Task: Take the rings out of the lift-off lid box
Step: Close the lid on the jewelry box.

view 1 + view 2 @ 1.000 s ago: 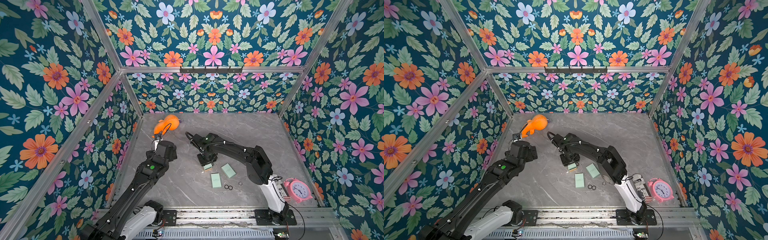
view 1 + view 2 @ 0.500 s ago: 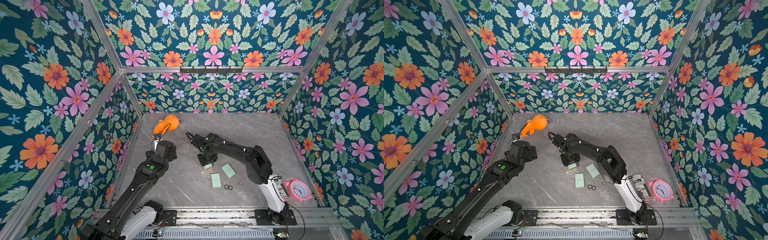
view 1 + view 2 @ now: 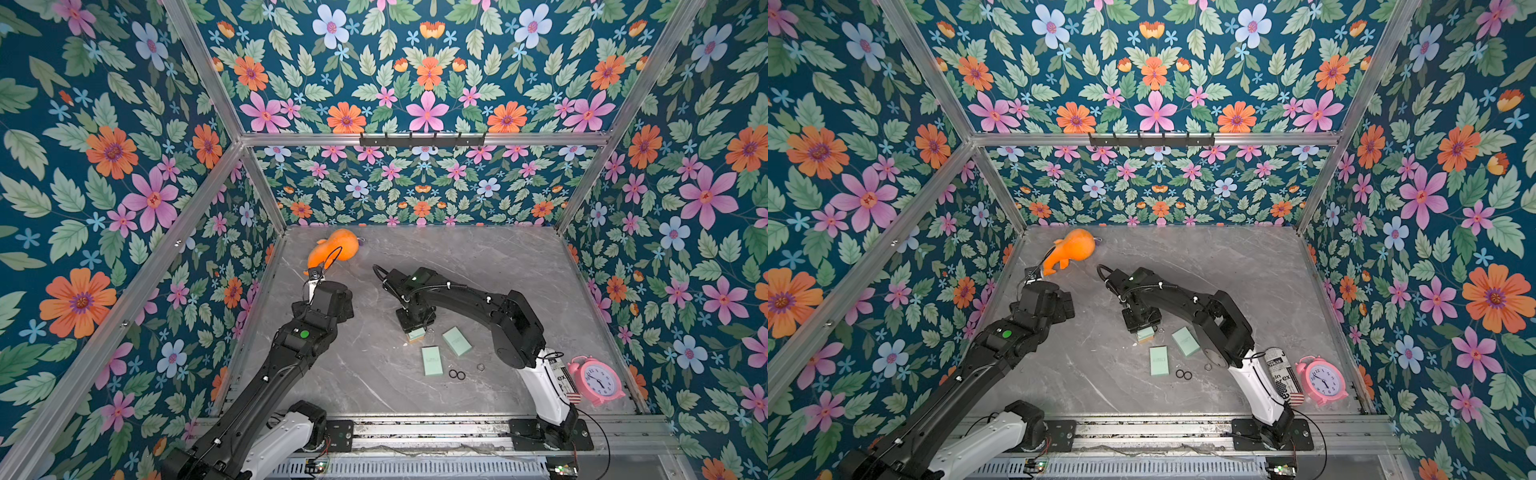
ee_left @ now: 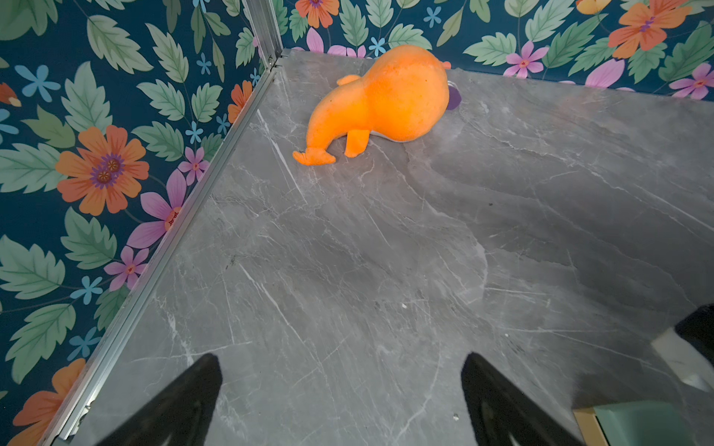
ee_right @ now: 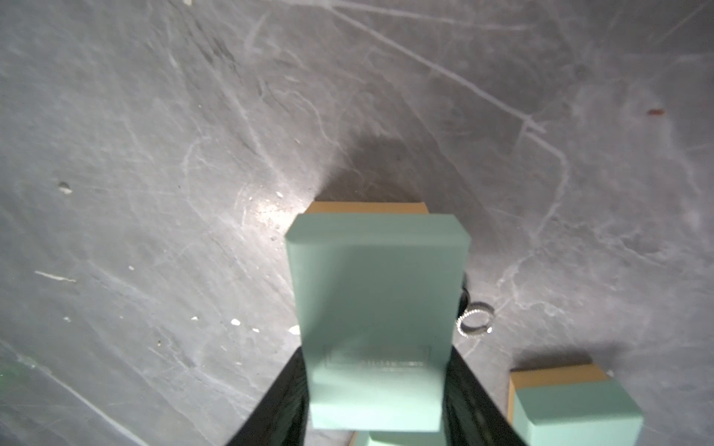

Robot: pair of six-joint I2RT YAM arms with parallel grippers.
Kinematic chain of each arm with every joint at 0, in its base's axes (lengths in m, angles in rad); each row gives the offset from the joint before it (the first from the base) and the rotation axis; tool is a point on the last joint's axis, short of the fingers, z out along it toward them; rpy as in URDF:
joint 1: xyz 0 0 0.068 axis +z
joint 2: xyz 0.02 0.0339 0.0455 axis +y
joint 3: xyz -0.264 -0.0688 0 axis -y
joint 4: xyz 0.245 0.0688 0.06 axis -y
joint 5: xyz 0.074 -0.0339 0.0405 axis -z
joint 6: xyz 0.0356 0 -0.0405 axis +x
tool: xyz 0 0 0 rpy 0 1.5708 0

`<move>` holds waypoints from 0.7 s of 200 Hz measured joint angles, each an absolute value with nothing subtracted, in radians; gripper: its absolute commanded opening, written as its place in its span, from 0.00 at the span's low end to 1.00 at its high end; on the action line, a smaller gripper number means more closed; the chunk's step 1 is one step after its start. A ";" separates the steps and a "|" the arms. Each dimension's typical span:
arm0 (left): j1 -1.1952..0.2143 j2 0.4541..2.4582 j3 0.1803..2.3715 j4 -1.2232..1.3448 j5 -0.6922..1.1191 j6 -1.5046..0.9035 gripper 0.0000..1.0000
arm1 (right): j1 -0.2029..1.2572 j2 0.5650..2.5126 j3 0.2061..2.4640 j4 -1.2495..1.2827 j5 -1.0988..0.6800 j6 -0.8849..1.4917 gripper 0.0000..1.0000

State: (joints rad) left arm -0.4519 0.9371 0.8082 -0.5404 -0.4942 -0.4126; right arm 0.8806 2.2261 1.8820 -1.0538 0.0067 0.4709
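At the far left corner of the grey marble-patterned table (image 3: 374, 390) lies an orange plush toy (image 3: 334, 249). Near it, the left fingers (image 4: 185, 401) are spread wide above bare table and touch nothing.

Toward the middle, the right fingers (image 5: 282, 405) point downward and pinch a small mint-green cardboard box (image 5: 374, 309) with a tan edge. Whether this box touches the table I cannot tell. Just beside it a silvery ring with tiny stones (image 5: 474, 320) lies on the table, and a dark ring (image 5: 465, 298) is half hidden behind the box.

More to the right, a flat mint-green rectangular piece (image 3: 431, 360) and a second mint-green piece (image 3: 456, 340) lie on the table, near each other but apart. Two thin black rings (image 3: 457, 374) lie just beside the flat piece, close together, and a plain silvery ring (image 3: 481, 367) is near them. All rings that show lie on the table, outside the mint-green pieces.

At the right edge stands a tin with newspaper print (image 3: 1281, 374), partly hidden by the right arm, and next to it a pink alarm clock (image 3: 598, 379).
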 measured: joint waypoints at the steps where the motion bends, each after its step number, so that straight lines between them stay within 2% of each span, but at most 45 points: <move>1: -0.452 0.937 0.808 -0.540 -0.494 -0.413 1.00 | 0.881 2.226 1.882 -1.054 0.007 0.471 0.44; 140: -0.445 0.939 0.808 -0.540 -0.487 -0.410 1.00 | 0.881 2.224 1.880 -1.049 -0.001 0.471 0.44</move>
